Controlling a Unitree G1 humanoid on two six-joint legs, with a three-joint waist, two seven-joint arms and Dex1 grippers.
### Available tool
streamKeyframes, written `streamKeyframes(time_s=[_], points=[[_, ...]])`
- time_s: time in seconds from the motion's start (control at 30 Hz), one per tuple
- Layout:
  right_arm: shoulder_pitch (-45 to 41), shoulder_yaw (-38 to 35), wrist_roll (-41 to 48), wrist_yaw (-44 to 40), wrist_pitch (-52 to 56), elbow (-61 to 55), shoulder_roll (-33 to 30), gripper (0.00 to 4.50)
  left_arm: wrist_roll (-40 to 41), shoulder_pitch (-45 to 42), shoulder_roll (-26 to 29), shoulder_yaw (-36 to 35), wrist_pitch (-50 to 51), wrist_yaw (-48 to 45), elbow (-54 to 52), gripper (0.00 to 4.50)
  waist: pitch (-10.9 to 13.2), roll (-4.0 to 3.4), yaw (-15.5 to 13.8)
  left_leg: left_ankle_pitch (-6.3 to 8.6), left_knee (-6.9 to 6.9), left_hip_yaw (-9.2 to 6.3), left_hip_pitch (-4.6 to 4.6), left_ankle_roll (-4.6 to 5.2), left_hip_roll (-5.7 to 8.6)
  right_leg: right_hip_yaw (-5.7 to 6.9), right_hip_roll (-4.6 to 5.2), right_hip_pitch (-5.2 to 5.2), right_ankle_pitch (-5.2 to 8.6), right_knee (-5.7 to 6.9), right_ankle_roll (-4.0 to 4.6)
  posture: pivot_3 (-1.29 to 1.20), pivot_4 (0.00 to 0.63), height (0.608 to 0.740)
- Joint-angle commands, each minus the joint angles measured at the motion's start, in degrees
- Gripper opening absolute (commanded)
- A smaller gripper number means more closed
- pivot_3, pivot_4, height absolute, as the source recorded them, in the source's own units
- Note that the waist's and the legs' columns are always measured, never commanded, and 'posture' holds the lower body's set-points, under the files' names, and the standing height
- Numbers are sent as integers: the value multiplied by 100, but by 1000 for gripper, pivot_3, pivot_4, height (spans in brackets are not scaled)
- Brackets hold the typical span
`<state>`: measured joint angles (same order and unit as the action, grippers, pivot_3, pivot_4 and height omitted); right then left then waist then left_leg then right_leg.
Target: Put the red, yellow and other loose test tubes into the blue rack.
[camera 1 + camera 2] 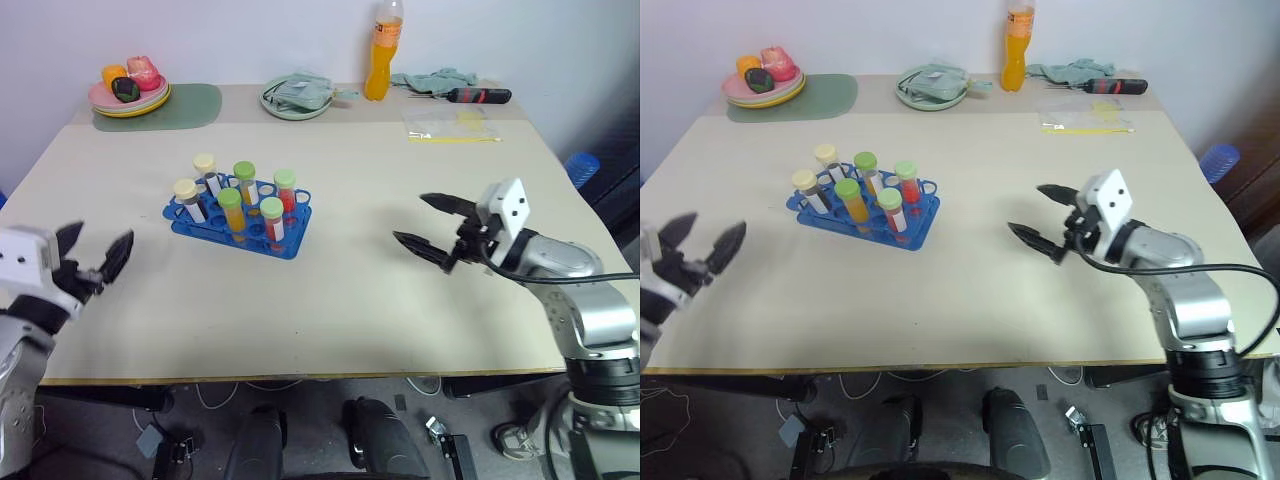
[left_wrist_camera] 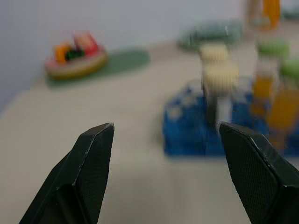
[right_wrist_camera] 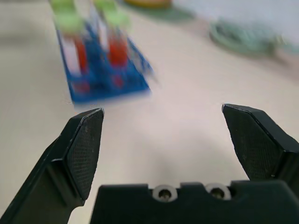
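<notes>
Blue rack mid-table, six capped tubes upright in it. Left gripper part open and right gripper open, both empty, well apart from rack. Judged complete; next, check for strays.

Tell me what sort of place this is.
Probably a robot test room set up as a mock lab bench, not a working laboratory: a plain beige table against a bare wall holds a blue rack of capped test tubes, alongside toy food on plates, a drink bottle and a screwdriver.
</notes>
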<state>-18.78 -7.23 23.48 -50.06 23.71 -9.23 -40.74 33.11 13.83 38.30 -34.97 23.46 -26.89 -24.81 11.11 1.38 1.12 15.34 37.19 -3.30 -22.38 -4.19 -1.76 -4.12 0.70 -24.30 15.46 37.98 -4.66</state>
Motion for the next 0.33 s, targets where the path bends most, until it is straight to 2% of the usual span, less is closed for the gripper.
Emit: streamKeyframes(time_s=[0.03,0.33], points=[[47,-212,63,-154,-107,147,-150,4500,-34,180,9,-158,-94,-239,-100,3674,0,0,3,0,0,1,1,0,-1,-1,-1,0,0,0,0,0,150,740],[-49,-36,-127,-260,-302,516,-100,4500,-294,469,-321,74,-147,-176,-222,3674,0,0,11,0,0,2,2,1,-4,-4,-5,0,-7,1,-13,0,150,740]])
